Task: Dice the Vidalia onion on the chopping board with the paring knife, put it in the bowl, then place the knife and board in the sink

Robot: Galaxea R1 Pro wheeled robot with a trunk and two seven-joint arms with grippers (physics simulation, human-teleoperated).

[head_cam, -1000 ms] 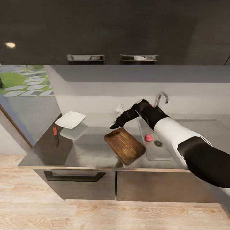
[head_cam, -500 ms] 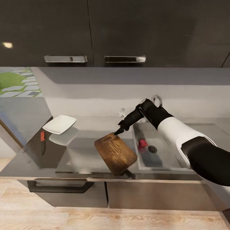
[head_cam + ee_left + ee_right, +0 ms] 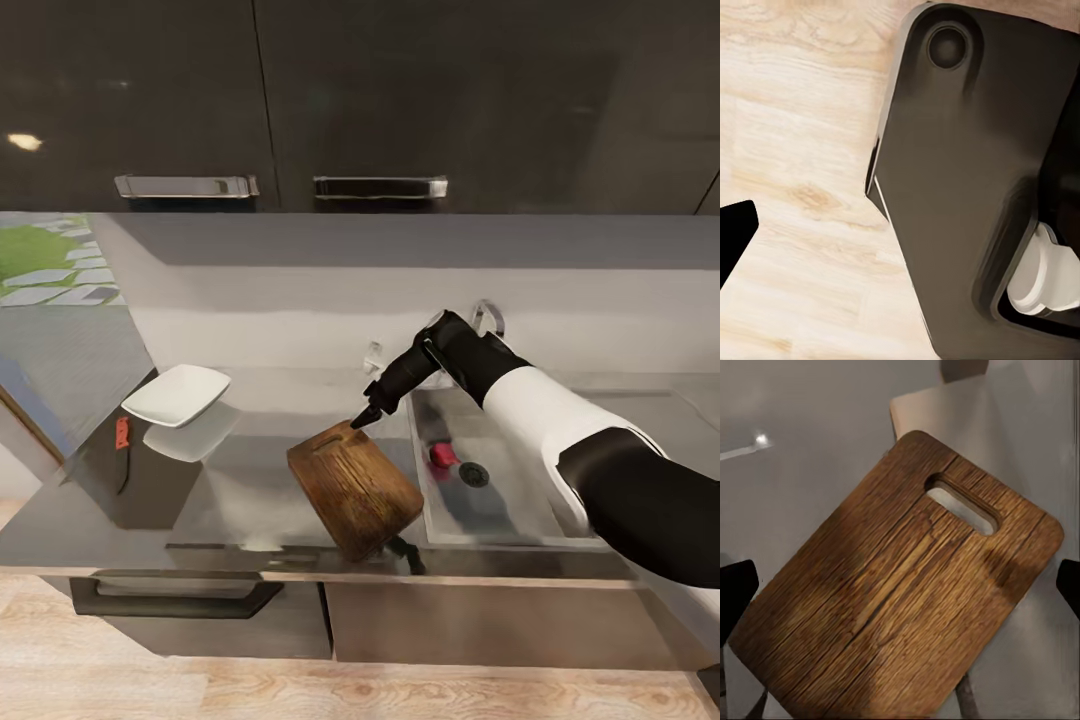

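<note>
The chopping board (image 3: 353,487) lies diagonally on the countertop (image 3: 250,470), just left of the sink (image 3: 520,510). My right gripper (image 3: 363,417) hovers open over the board's far end, where the slot is. In the right wrist view the chopping board (image 3: 900,607) lies below, with the fingertips (image 3: 736,585) wide apart at either side. The pinkish Vidalia onion (image 3: 442,455) sits in the basin next to the drain. The white bowl (image 3: 177,394) stands at the counter's left end, and the red-handled paring knife (image 3: 122,434) lies in front of it. My left gripper's fingertip (image 3: 735,232) hangs over the floor.
Glossy black upper cabinets (image 3: 300,100) hang overhead with two chrome handles. The tap (image 3: 487,317) rises behind my right forearm. A small white object (image 3: 372,352) stands by the wall. A drawer handle (image 3: 170,600) sits under the counter edge. My dark base (image 3: 967,187) stands on pale wood floor (image 3: 802,135).
The whole picture has shifted left as the camera moved. My right gripper has shifted right relative to the board's slot end. The onion, bowl and knife keep their places.
</note>
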